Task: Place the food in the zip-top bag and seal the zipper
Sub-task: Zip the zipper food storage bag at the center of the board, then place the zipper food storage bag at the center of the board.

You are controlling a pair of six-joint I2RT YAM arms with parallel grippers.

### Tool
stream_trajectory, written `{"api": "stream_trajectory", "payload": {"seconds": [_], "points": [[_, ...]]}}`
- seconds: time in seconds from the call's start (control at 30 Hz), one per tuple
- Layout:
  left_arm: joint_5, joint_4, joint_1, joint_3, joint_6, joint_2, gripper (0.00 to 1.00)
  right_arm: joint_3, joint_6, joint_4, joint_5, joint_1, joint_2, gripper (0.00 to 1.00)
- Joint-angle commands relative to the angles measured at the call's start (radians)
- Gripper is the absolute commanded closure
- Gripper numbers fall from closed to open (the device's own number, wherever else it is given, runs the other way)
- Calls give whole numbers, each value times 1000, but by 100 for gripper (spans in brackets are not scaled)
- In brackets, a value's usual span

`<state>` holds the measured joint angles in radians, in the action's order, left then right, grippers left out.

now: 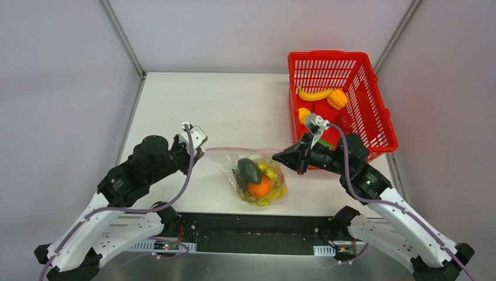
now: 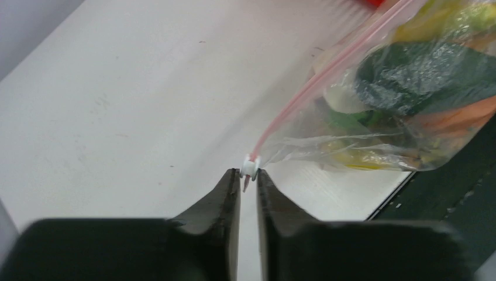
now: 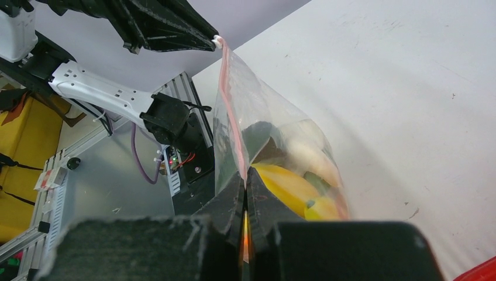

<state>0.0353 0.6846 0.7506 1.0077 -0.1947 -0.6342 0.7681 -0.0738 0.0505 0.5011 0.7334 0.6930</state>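
Note:
The clear zip-top bag [image 1: 270, 165] hangs stretched between both grippers over the near table, full of food: an orange [image 1: 259, 187], a dark green piece [image 1: 249, 170] and yellow pieces [image 3: 289, 184]. Its pink zipper [image 1: 245, 149] runs taut along the top edge. My left gripper [image 2: 249, 174] is shut on the small white slider [image 2: 251, 165] at the strip's left end. At the right end, my right gripper [image 3: 245, 172] is shut on the zipper strip [image 3: 231, 111]. More food lies in the red basket: a banana [image 1: 314, 95], an orange pepper [image 1: 337, 98] and a red piece [image 1: 344, 122].
The red lattice basket [image 1: 374, 99] stands at the back right of the white table, just behind my right arm. A black strip and the arm bases run along the table's near edge [image 1: 251, 225]. Grey walls enclose the table on three sides.

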Motion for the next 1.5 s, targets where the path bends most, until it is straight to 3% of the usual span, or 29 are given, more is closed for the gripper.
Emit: {"api": "stream_trajectory", "payload": {"seconds": [0.0,0.03,0.2,0.33,0.4,0.57,0.73,0.87,0.93,1.0,1.03,1.17,1.33,1.47], "points": [[103,-25,-16,3,53,14,69,59,-17,-95,4,-3,24,100],[117,-35,-16,1,68,18,54,71,-18,-96,8,-2,39,100],[224,-87,-16,-18,149,73,16,192,-64,-101,-88,-3,167,100],[342,-70,-16,-5,236,120,2,344,-35,-81,-177,-3,290,100],[378,-56,-16,4,267,151,1,456,27,-32,-195,-4,359,100],[445,-47,-16,0,331,246,1,690,110,133,-59,2,534,100],[460,-47,-16,-30,377,325,1,520,241,247,-26,174,517,100],[469,-28,-16,-37,392,319,1,314,225,238,30,318,515,100],[484,-24,-16,-37,407,311,1,279,197,228,13,379,536,90],[491,-32,-16,-42,412,314,1,270,183,226,8,422,550,62],[493,-36,-16,-43,413,316,1,267,180,223,14,433,549,54],[472,-2,-16,-18,417,305,1,218,144,118,24,436,468,31],[441,7,-16,-41,431,287,1,149,136,16,50,437,352,29],[412,21,-16,-54,464,259,1,129,136,-22,50,436,408,29]]}}
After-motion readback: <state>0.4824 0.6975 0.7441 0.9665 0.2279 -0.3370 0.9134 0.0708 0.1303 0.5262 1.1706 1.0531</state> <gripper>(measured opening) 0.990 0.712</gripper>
